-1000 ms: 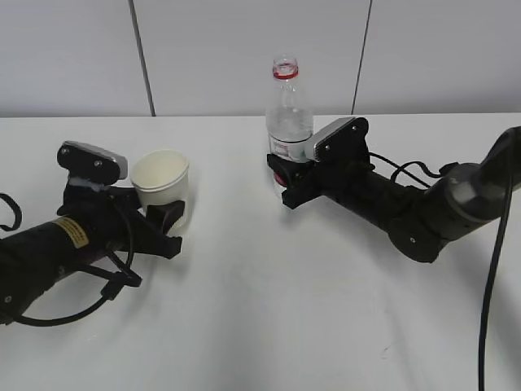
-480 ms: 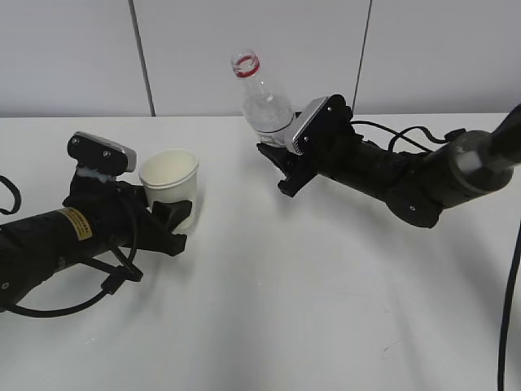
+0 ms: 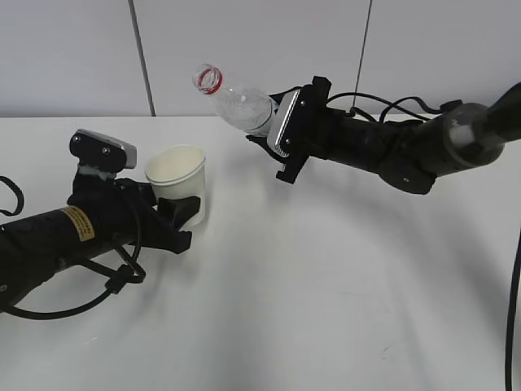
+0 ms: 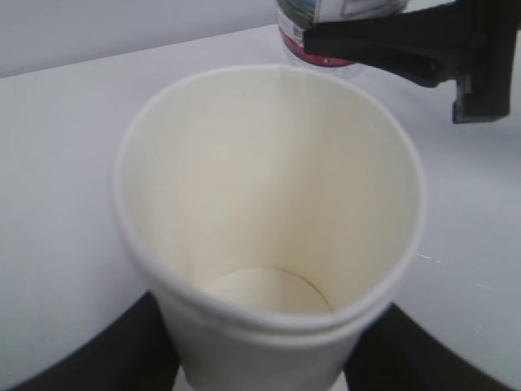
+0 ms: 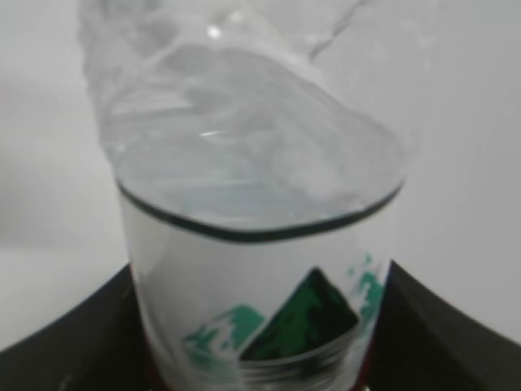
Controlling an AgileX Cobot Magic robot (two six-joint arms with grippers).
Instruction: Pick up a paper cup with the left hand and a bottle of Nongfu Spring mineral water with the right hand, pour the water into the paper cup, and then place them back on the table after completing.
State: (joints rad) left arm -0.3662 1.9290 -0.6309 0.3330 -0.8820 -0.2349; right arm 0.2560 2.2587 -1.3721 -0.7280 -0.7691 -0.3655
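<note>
The left hand [image 3: 186, 213] is shut on a white paper cup [image 3: 179, 179], held upright just above the table [image 3: 326, 277]. In the left wrist view the cup [image 4: 269, 244] fills the frame and its inside looks dry. The right hand [image 3: 273, 138] is shut on the clear water bottle [image 3: 240, 102] and holds it in the air, tilted left. Its open mouth with a red ring [image 3: 208, 79] points up and left, above and to the right of the cup. The right wrist view shows the bottle's green mountain label [image 5: 277, 326] and water inside.
A grey panelled wall [image 3: 244, 49] runs behind the table's back edge. Black cables [image 3: 106, 285] loop beside the left arm. The right arm [image 3: 407, 151] stretches over the table's right half.
The right hand has lifted the bottle off the table and tilted it further left toward the cup. The left hand has moved the cup a little to the right.
</note>
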